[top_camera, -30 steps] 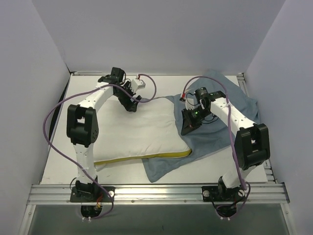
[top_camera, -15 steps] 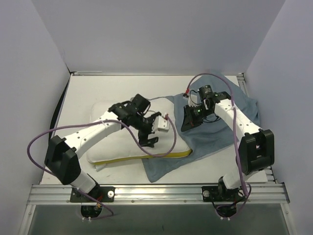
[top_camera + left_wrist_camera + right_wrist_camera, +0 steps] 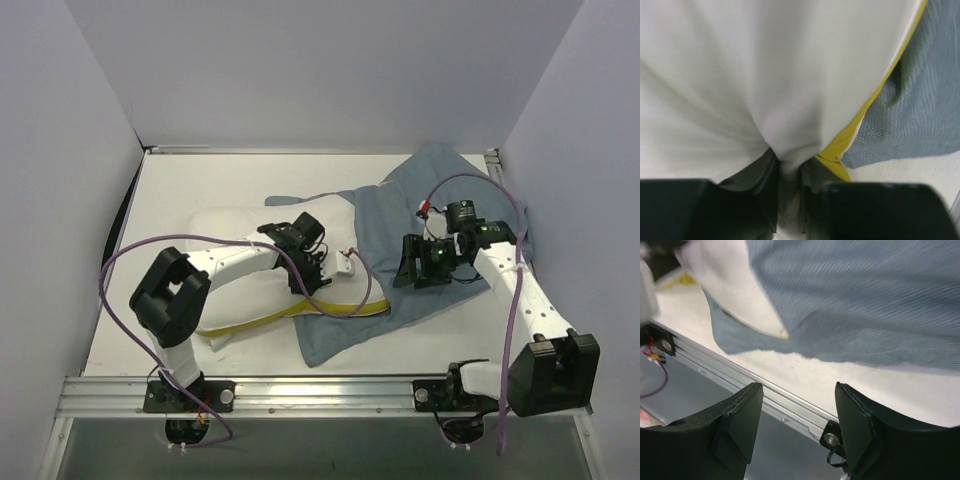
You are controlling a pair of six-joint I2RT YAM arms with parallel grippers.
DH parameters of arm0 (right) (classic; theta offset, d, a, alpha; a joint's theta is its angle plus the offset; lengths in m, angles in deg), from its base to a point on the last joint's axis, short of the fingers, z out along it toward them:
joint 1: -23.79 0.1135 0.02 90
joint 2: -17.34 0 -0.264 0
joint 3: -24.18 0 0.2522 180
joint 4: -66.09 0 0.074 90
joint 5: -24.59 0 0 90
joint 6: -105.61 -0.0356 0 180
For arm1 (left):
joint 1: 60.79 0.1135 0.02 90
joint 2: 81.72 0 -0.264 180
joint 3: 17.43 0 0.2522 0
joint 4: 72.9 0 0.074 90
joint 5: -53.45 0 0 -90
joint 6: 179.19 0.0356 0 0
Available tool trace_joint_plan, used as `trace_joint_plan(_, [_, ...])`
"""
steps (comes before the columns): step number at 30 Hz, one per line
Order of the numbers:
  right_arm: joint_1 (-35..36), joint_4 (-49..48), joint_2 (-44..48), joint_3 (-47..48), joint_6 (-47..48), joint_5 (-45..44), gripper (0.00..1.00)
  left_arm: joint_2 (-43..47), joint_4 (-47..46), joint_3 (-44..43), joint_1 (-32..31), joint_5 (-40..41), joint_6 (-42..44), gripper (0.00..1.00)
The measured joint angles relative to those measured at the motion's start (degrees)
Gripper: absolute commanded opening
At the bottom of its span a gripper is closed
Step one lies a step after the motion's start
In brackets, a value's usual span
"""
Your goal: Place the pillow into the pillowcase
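The pillow (image 3: 225, 230), puffy and white with smooth cloth, lies on the white desk (image 3: 200, 180). A narrow yellow band (image 3: 340, 310) runs along its near edge. The left claw (image 3: 303, 280) sits on the pillow's near right part. In the left wrist view this claw (image 3: 789, 200) is clenched on a pinched fold of the white cover, right beside the yellow band (image 3: 880, 95), and creases fan out from the pinch.

The pillowcase (image 3: 400, 210) is limp grey-blue cloth with a fine woven grain (image 3: 920, 100). It spreads out in soft wrinkles from beneath the pillow's right end. The right claw (image 3: 412, 270) hangs over it, to the right of the pillow and apart from it. In the right wrist view its dark fingers (image 3: 737, 422) stand wide apart with nothing between them (image 3: 797, 425). Below them lie the pillowcase (image 3: 865, 305), bare desk and a ridged metal rail (image 3: 740, 385).
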Motion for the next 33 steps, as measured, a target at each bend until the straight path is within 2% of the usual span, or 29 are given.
trace_joint_plan(1, [1.55,0.59,0.55,-0.68,-0.31,-1.05,0.60,-1.20,0.09,-1.73,0.44,-0.50,-1.29,0.16])
trace_joint_plan(3, [4.85,0.70,-0.15,-1.31,-0.70,-3.52,0.60,-3.17,-0.04,-4.74,1.38,-1.70,-3.96,0.05])
trace_joint_plan(5, [7.74,-0.04,-2.21,-1.55,-0.81,-6.12,0.59,-4.39,-0.57,-6.78,2.29,-2.71,-6.01,0.00])
trace_joint_plan(13, [9.77,-6.38,-9.38,-2.47,-1.49,-17.84,0.45,-5.40,-0.72,-8.85,3.78,-6.14,-10.45,0.00])
trace_joint_plan(15, [9.90,-8.02,-10.54,-2.47,-1.62,-19.85,0.35,-5.40,-0.46,-9.29,3.80,-6.86,-11.10,0.00])
trace_joint_plan(16, [9.94,-8.76,-11.19,-2.47,-1.70,-20.50,0.28,-5.40,-0.24,-9.64,3.82,-7.21,-11.52,0.00])
trace_joint_plan(17, [9.97,-9.51,-11.91,-2.45,-1.75,-20.81,0.14,-5.40,0.02,-10.12,3.82,-7.56,-11.96,0.00])
trace_joint_plan(19, [9.99,-10.69,-13.49,-2.45,-1.81,-20.72,0.01,-5.51,0.68,-11.45,3.98,-8.31,-13.00,0.00])
trace_joint_plan(22, [9.97,-11.93,-14.43,-2.45,-1.84,-18.91,0.00,-6.62,1.95,-14.78,4.33,-9.46,-15.02,0.00])
trace_joint_plan(25, [10.12,-12.72,-12.44,-2.54,-1.64,-13.31,0.00,-8.15,3.32,-18.62,4.87,-10.82,-17.97,0.00])
trace_joint_plan(33, [15.87,-14.14,3.28,-2.47,-2.19,-1.03,0.00,-9.86,2.43,-27.47,5.01,-14.58,-28.74,0.00])
